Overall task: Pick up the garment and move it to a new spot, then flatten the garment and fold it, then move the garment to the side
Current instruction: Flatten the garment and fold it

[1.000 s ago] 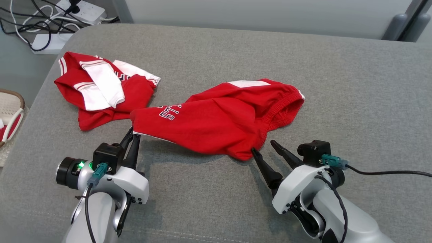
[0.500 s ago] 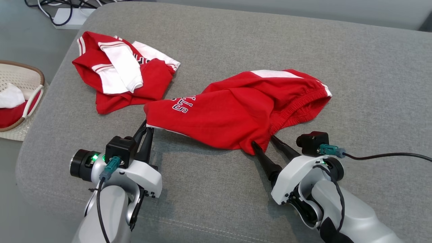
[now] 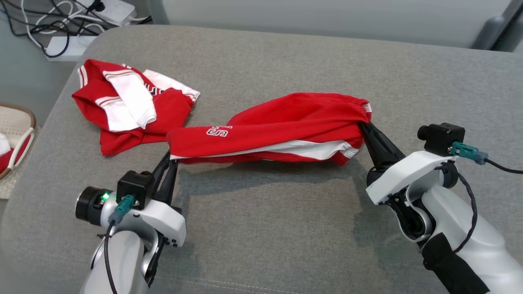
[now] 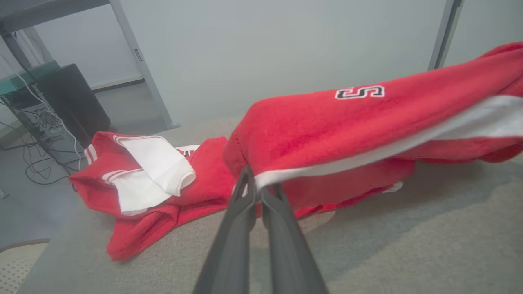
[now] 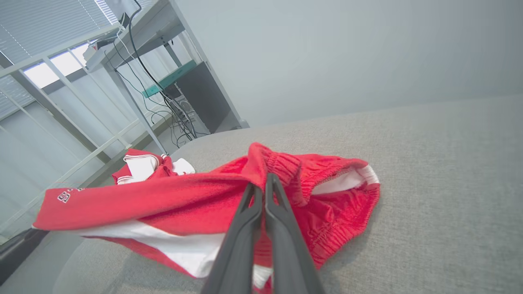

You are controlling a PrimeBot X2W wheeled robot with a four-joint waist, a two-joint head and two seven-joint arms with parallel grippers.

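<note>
The garment (image 3: 282,124) is a pair of red shorts with a white side stripe and white lettering, stretched between my two grippers just above the grey cushion. My left gripper (image 3: 169,157) is shut on its leg hem at the left end; the left wrist view shows the same hem (image 4: 261,179) pinched at my gripper (image 4: 256,184). At the right end my right gripper (image 3: 363,127) is shut on the elastic waistband, seen close up as the waistband (image 5: 286,167) clamped by the gripper (image 5: 261,183). The garment (image 5: 163,200) sags slightly in the middle.
A second red and white garment (image 3: 130,106) lies crumpled at the cushion's back left, behind the held one's raised left end. A woven basket (image 3: 14,143) stands on the floor at the left. Power strips and cables (image 3: 61,32) lie beyond the cushion's (image 3: 265,228) far left corner.
My right gripper has shut on the waistband and risen up and to the right, pulling the shorts taut off the cushion. The left gripper kept its hold. The camera shifted too.
</note>
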